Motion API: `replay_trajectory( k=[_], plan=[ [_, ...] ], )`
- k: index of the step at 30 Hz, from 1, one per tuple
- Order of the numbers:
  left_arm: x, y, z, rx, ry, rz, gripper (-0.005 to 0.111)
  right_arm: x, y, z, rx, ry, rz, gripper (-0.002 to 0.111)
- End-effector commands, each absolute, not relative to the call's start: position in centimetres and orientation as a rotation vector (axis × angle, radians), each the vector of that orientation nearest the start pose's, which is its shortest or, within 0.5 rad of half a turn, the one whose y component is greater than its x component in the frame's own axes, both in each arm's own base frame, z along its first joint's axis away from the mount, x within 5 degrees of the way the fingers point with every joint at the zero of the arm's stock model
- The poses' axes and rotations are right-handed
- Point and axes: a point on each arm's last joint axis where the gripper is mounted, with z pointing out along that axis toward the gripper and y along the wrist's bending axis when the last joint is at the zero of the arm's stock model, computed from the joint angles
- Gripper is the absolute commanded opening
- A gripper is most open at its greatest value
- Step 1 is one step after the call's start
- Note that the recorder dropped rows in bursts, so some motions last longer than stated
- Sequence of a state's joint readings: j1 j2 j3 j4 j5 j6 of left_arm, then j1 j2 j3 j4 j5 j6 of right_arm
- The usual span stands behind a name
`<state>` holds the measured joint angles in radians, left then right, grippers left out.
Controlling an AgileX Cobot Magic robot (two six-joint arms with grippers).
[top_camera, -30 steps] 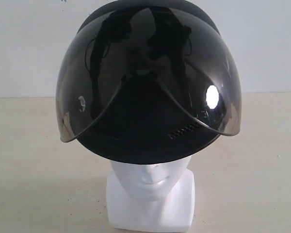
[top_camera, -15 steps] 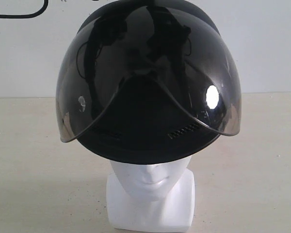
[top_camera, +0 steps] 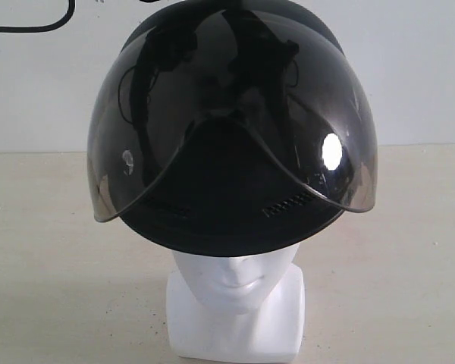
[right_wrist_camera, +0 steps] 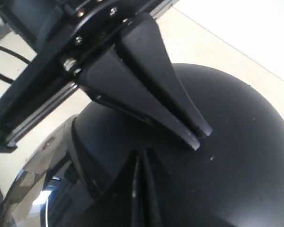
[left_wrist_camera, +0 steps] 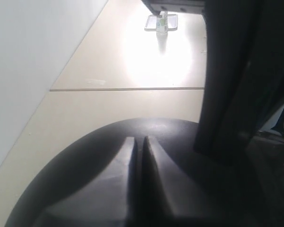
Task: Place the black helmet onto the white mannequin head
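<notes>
Left gripper: jaws are pressed together, nothing is held, tips are poised at the helmet crown | right gripper: jaws are likewise closed and empty, near the left | helmet: is seated on the head, brow is covered | head: is stood upright on the table.

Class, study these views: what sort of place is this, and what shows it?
Probably a lab test bench: a bare beige tabletop, a plain white wall, and a black helmet sitting on a white mannequin head.
</notes>
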<state>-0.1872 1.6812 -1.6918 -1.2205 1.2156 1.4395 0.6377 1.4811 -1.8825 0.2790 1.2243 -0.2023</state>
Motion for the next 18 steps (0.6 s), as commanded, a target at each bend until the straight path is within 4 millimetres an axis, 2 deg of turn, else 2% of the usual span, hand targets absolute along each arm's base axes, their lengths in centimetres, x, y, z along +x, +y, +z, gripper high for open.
replay_trajectory(
  k=[1,7,18],
  plan=[
    [33.0,-14.2,41.4,1.310,1.503,-0.846,0.004,21.6,19.2,48.9,-0.940,2.130,0.617,0.000],
    [33.0,-14.2,41.4,1.310,1.503,-0.846,0.004,21.9,19.5,47.4,-0.952,2.184,0.623,0.000],
    [33.0,-14.2,41.4,1.310,1.503,-0.846,0.004,21.6,19.8,47.4,-0.950,2.186,0.692,0.000]
  ],
)
